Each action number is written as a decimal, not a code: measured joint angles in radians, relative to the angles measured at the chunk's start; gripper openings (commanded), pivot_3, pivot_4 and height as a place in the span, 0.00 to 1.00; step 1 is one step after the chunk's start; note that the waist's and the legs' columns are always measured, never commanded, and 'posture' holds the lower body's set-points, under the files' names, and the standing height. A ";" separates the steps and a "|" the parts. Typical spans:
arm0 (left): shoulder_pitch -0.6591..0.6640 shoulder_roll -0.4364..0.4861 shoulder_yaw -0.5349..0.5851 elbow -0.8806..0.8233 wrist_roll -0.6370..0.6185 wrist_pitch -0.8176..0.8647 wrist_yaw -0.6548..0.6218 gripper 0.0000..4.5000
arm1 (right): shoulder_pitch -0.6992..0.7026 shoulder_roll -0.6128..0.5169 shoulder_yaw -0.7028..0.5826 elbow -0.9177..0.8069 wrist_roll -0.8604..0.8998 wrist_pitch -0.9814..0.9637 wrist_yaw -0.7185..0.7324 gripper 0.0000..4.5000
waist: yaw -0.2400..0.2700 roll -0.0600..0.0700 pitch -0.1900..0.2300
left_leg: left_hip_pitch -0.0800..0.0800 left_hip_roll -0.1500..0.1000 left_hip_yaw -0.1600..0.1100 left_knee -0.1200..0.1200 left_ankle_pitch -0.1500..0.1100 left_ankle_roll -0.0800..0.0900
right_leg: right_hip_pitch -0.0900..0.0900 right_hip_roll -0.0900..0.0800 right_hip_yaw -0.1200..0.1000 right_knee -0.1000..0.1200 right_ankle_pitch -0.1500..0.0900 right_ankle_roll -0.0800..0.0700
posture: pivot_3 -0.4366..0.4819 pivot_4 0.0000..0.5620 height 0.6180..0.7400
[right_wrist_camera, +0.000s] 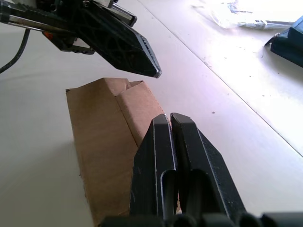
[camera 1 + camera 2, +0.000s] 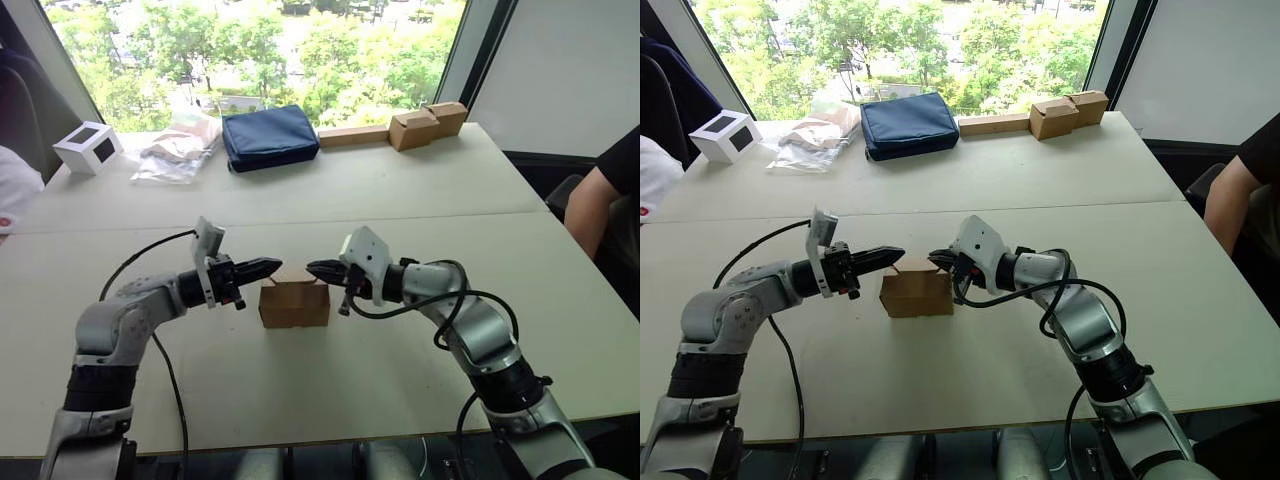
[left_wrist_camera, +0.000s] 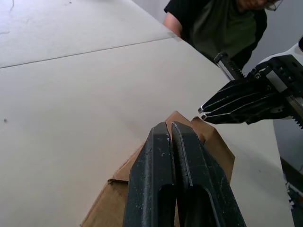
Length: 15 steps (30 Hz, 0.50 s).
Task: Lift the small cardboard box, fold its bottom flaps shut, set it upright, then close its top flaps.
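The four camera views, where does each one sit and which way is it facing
Left and right eye views: on the head, looking forward and down at the table; both arms show.
Left wrist view: along the shut left gripper, over the small cardboard box toward the right gripper.
Right wrist view: along the shut right gripper toward the left gripper.
All share the box.

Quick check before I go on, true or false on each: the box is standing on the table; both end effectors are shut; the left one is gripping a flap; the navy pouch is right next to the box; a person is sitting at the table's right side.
1. The small cardboard box stands on the table. True.
2. Both end effectors are shut. True: left end effector and right end effector have their fingers together.
3. The left one grips a flap. False: it holds nothing, poised above the box.
4. The navy pouch is beside the box. False: it lies at the far edge.
5. A person sits at the right. True.
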 measured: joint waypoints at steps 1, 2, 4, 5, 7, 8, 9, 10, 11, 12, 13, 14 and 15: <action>0.008 -0.004 -0.003 -0.007 0.003 -0.002 0.008 0.02 | -0.001 0.000 0.010 0.007 -0.009 -0.006 -0.001 0.01 | 0.000 0.000 0.000 | 0.000 0.000 0.000 0.000 0.000 0.000 | 0.000 0.000 0.000 0.000 0.000 0.000 | 0.48 0.27 0.98; 0.015 -0.005 -0.006 -0.012 0.008 -0.003 0.012 0.02 | -0.003 0.000 0.021 0.012 -0.013 -0.009 0.000 0.01 | 0.001 0.000 0.000 | 0.000 0.000 0.000 0.000 0.000 0.000 | 0.000 0.000 0.000 0.000 0.000 0.000 | 0.48 0.27 0.98; 0.025 -0.003 -0.024 -0.023 0.024 -0.015 0.019 0.02 | -0.003 -0.003 0.040 0.024 -0.027 -0.022 0.006 0.01 | 0.001 0.000 0.000 | 0.000 0.000 0.000 0.000 0.000 0.000 | 0.000 0.000 0.000 0.000 0.000 0.000 | 0.48 0.27 0.98; 0.026 -0.003 -0.035 -0.028 0.033 -0.022 0.020 0.02 | -0.003 -0.004 0.050 0.027 -0.029 -0.027 0.009 0.01 | 0.002 0.000 0.000 | 0.000 0.000 0.000 0.000 0.000 0.000 | 0.000 0.000 0.000 -0.001 0.000 0.000 | 0.48 0.27 0.98; 0.028 -0.002 -0.057 -0.038 0.055 -0.037 0.023 0.02 | -0.003 -0.004 0.070 0.029 -0.041 -0.037 0.017 0.01 | 0.001 0.000 0.000 | 0.000 0.000 0.000 0.000 0.000 0.000 | 0.000 0.000 0.000 -0.001 0.000 0.000 | 0.48 0.27 0.98; 0.028 -0.001 -0.069 -0.040 0.064 -0.047 0.024 0.02 | -0.004 -0.005 0.077 0.034 -0.049 -0.042 0.019 0.01 | 0.001 0.000 0.000 | 0.000 0.000 0.000 0.000 0.000 0.000 | 0.000 0.000 0.000 -0.001 0.000 0.000 | 0.48 0.27 0.98; 0.031 0.002 -0.082 -0.045 0.077 -0.060 0.024 0.02 | -0.005 -0.007 0.091 0.041 -0.059 -0.048 0.021 0.01 | 0.000 0.000 0.000 | 0.000 0.000 0.000 0.000 0.000 0.000 | 0.000 0.000 0.000 -0.001 0.000 0.000 | 0.48 0.27 0.98; 0.032 0.004 -0.088 -0.046 0.083 -0.066 0.023 0.02 | -0.005 -0.009 0.101 0.044 -0.068 -0.049 0.023 0.01 | 0.000 0.000 0.000 | 0.000 0.000 0.000 0.000 0.000 0.000 | 0.000 0.000 0.000 -0.001 0.000 0.000 | 0.48 0.27 0.98; 0.035 0.010 -0.093 -0.050 0.090 -0.072 0.020 0.02 | -0.008 -0.010 0.113 0.046 -0.080 -0.051 0.024 0.01 | 0.000 0.000 0.000 | 0.000 0.000 0.000 0.000 0.000 0.000 | 0.000 0.000 0.000 -0.001 0.000 0.000 | 0.48 0.27 0.98; 0.038 0.013 -0.094 -0.055 0.092 -0.074 0.018 0.02 | -0.013 -0.009 0.122 0.046 -0.090 -0.053 0.024 0.01 | 0.000 0.000 0.000 | 0.000 0.000 0.000 -0.001 0.000 0.000 | 0.000 0.000 0.000 -0.001 0.000 0.000 | 0.48 0.27 0.98; 0.040 0.015 -0.096 -0.058 0.094 -0.075 0.017 0.02 | -0.018 -0.007 0.127 0.046 -0.094 -0.053 0.024 0.01 | 0.000 0.000 0.000 | 0.000 0.000 0.000 -0.001 0.000 0.000 | 0.000 0.000 0.000 -0.001 0.000 0.000 | 0.48 0.27 0.98; 0.041 0.020 -0.102 -0.063 0.096 -0.078 0.016 0.02 | -0.024 -0.004 0.133 0.046 -0.099 -0.052 0.024 0.01 | 0.000 0.000 0.000 | 0.000 0.000 0.000 -0.001 0.000 0.000 | 0.000 0.000 0.000 -0.001 0.000 0.000 | 0.48 0.27 0.98; 0.041 0.022 -0.106 -0.064 0.096 -0.080 0.015 0.02 | -0.026 -0.002 0.135 0.046 -0.101 -0.050 0.024 0.01 | 0.000 0.000 0.000 | 0.000 0.000 0.000 -0.001 0.000 0.000 | 0.000 0.000 0.000 -0.001 0.000 0.000 | 0.48 0.27 0.98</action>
